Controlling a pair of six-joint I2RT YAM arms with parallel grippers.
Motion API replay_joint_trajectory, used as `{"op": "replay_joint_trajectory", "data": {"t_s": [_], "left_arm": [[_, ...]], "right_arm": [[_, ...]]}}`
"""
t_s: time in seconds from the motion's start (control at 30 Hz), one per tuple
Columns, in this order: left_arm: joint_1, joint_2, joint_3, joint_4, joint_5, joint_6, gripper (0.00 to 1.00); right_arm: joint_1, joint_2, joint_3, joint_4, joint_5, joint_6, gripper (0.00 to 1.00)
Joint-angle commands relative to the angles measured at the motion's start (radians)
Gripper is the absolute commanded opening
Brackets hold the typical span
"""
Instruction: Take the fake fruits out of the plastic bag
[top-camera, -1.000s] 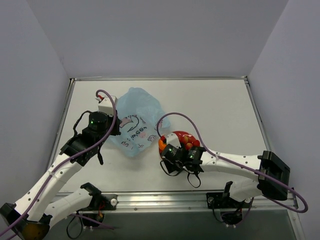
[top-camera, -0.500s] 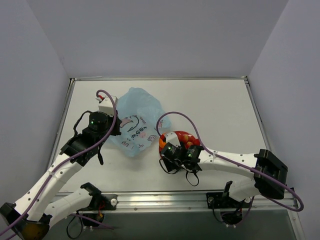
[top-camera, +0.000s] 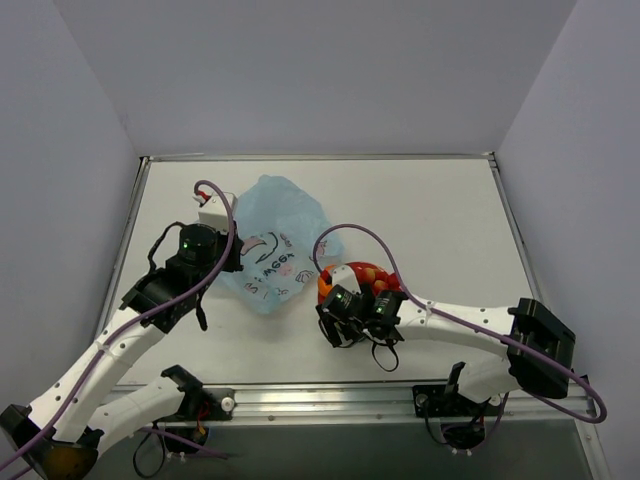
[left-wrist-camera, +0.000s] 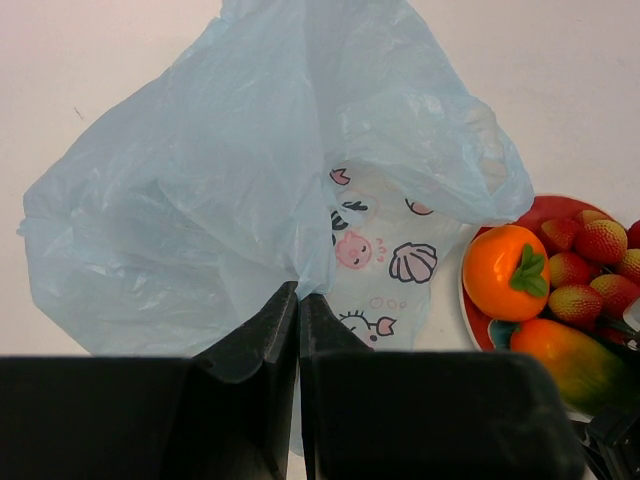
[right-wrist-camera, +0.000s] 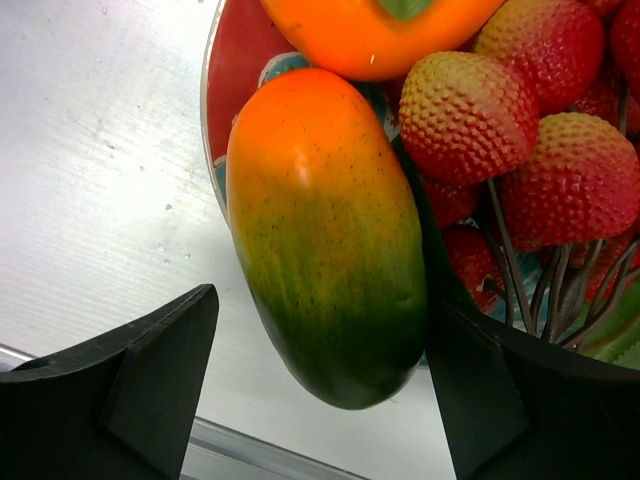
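Observation:
The light-blue plastic bag (top-camera: 272, 235) lies crumpled on the table, left of the red plate (top-camera: 352, 271). My left gripper (top-camera: 228, 264) is shut on a fold of the bag (left-wrist-camera: 240, 170) at its near edge, jaws pressed together (left-wrist-camera: 298, 293). On the plate (left-wrist-camera: 540, 206) lie the orange (left-wrist-camera: 508, 272), the mango (left-wrist-camera: 572, 362) and red berries (left-wrist-camera: 600, 240). My right gripper (top-camera: 338, 300) is open, its jaws either side of the mango (right-wrist-camera: 330, 250), which rests on the plate rim (right-wrist-camera: 232, 95). The right finger touches the mango; the left finger stands apart. No purple ball shows.
The plate sits near the table's front edge, with the metal front rail (top-camera: 320, 398) just below it. The right arm's purple cable (top-camera: 350, 232) loops over the plate. White walls enclose the table on three sides.
My right gripper has opened wider at the plate. The left arm and the bag have not moved.

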Motion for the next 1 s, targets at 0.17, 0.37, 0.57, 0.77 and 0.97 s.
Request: {"op": "replay_joint_trajectory", "data": {"t_s": [0.17, 0.37, 0.57, 0.77, 0.97], "left_arm": [[-0.004, -0.019, 0.009, 0.001, -0.013, 0.012, 0.03], [-0.004, -0.021, 0.009, 0.0, -0.013, 0.011, 0.03], [-0.004, -0.033, 0.012, -0.007, -0.025, 0.011, 0.03], [-0.019, -0.045, 0.014, -0.022, -0.018, 0.011, 0.03], [-0.021, -0.094, -0.012, -0.121, -0.022, -0.038, 0.03]], "right_arm": [[0.019, -0.126, 0.039, -0.092, -0.008, 0.048, 0.77], [0.039, -0.147, 0.058, -0.135, 0.013, 0.068, 0.75], [0.072, -0.189, 0.118, -0.213, 0.085, 0.089, 0.74], [0.072, -0.178, 0.21, -0.132, 0.123, 0.005, 0.69], [0.067, -0.023, 0.353, -0.013, 0.119, -0.107, 0.69]]}}
